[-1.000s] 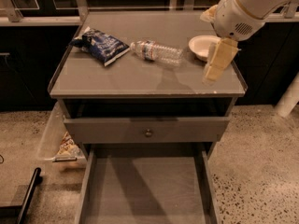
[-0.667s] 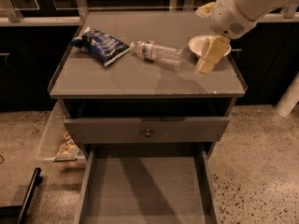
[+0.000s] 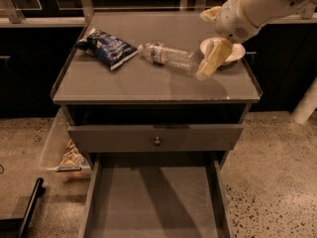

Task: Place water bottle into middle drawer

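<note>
While the water bottle (image 3: 166,55) lies on its side on the bench (image 3: 148,86), between a blue snack bag (image 3: 106,47) and a white bowl (image 3: 234,52), the claw (image 3: 205,71) hangs just beside its base end; the claw is wide apart. The step in hand looks like the reach. Next it must straddle the bottle, clamp, lift, and carry it down to the open middle drawer (image 3: 153,202).

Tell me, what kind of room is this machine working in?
Probably an office break room or kitchenette. A grey drawer cabinet holds a water bottle, a snack bag and a white bowl, on a speckled floor with dark cupboards behind. The gripper hovers beside the bottle.
</note>
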Available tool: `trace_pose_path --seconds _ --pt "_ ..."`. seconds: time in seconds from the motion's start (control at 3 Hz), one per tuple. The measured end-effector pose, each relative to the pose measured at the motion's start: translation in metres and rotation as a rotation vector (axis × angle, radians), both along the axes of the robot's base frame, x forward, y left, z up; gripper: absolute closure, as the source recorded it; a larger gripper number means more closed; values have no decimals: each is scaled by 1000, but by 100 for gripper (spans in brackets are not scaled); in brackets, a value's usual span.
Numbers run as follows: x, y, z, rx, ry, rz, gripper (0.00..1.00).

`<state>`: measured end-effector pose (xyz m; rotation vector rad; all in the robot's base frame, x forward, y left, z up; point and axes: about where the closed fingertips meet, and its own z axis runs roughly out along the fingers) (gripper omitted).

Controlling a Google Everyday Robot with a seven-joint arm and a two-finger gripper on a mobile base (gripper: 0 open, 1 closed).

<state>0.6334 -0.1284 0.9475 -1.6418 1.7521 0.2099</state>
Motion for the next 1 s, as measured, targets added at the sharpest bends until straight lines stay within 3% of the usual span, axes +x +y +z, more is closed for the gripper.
trace_pose_path --seconds 0.33,0.67,1.0 --pt "13 12 -14 58 -15 -19 0" --pt "41 33 -35 118 -28 -71 0" --pt "64 45 -57 154 -5 -128 0"
